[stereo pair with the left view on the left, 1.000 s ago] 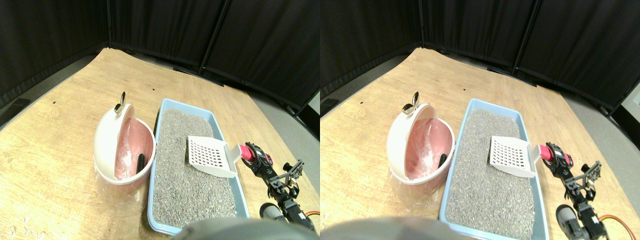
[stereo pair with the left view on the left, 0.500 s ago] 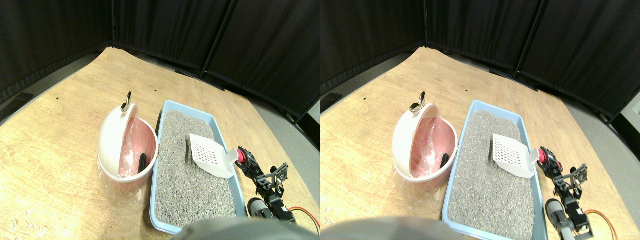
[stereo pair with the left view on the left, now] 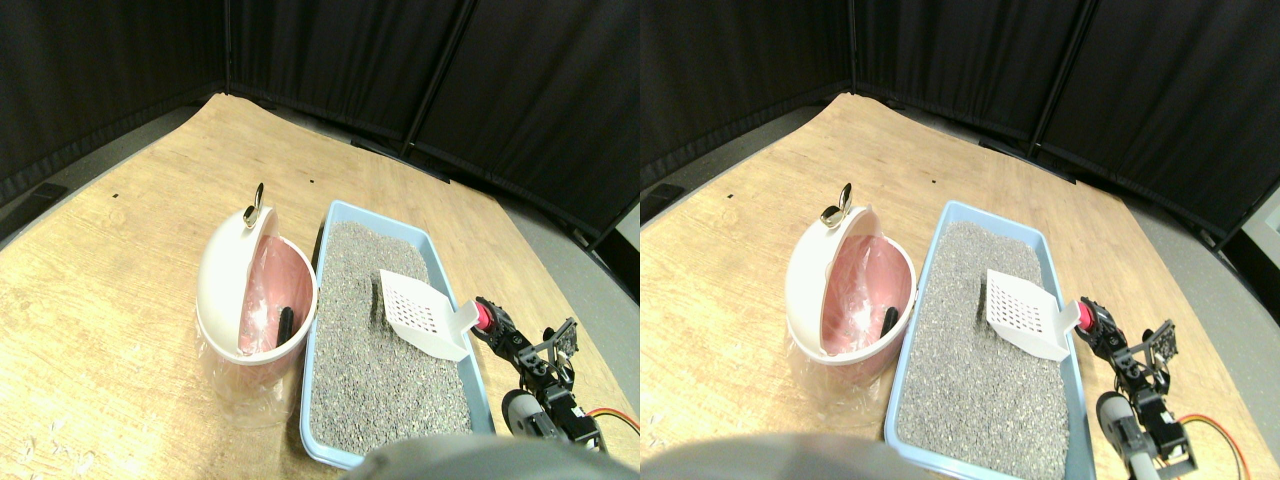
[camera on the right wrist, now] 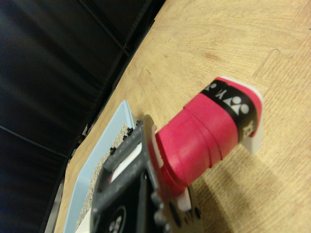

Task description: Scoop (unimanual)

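Over the last second I have watched the white slotted scoop (stereo pair with the left view on the left: 425, 313) shift only slightly over the litter, its front edge now touching or just biting into the grey litter (stereo pair with the left view on the left: 375, 350) in the far half of the blue tray (stereo pair with the left view on the left: 318, 300); between the last two pictures it barely moved, so I judge the dig is only starting and nothing has been lifted yet. The right gripper (stereo pair with the left view on the left: 497, 325) sits just outside the tray's right rim, low over the wooden surface (stereo pair with the left view on the left: 100, 300), at the red-wrapped handle (stereo pair with the left view on the left: 484, 317). In the wrist view that handle (camera on the right wrist: 209, 131) fills the middle beside the dark jaw frame, but I cannot tell how far the jaws are open or whether they truly clamp it. The pink bin (stereo pair with the left view on the left: 258, 300) with its white lid stands just left of the tray, a dark item inside it too small to identify. The scoop's leading edge is hard to make out against the litter, and the tray's near end is cut off at the bottom.
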Motion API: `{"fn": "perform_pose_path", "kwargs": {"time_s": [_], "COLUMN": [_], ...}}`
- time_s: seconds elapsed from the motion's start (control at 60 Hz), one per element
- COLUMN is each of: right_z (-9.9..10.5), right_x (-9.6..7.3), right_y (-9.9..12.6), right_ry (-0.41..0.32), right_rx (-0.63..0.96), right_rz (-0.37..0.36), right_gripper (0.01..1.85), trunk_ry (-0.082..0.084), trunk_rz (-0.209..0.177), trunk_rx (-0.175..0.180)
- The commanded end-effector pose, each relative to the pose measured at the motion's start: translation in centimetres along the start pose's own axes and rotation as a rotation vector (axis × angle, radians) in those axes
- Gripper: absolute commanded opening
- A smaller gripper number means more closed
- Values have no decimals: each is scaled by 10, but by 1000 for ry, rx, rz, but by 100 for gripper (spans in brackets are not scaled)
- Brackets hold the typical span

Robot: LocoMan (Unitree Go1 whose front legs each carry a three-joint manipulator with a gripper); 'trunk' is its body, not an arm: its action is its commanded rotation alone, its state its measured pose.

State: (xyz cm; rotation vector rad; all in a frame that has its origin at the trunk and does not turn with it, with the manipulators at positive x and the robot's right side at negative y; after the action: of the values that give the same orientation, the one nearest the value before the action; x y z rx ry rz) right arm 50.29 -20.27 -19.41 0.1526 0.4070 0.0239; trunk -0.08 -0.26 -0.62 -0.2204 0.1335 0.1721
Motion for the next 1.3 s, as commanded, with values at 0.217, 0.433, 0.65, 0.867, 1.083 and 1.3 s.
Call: {"fn": "perform_pose_path", "kwargs": {"time_s": [0.217, 0.433, 0.65, 0.867, 1.083, 1.3], "right_z": [21, 25, 35, 41, 32, 22], "right_x": [-25, -32, -53, -73, -85, -100], "right_y": [10, 4, -2, -7, -15, -27], "right_ry": [150, 191, 184, -43, -197, -247], "right_rx": [32, 141, 95, 41, 50, 5], "right_rz": [-33, 10, 34, 92, 150, 184], "right_gripper": [163, 184, 174, 111, 6, 6], "trunk_ry": [-1, -4, -11, -12, -13, -8], "trunk_rz": [5, 1, -7, -31, -72, -124], "trunk_rx": [-13, -10, 2, 31, 72, 108]}}
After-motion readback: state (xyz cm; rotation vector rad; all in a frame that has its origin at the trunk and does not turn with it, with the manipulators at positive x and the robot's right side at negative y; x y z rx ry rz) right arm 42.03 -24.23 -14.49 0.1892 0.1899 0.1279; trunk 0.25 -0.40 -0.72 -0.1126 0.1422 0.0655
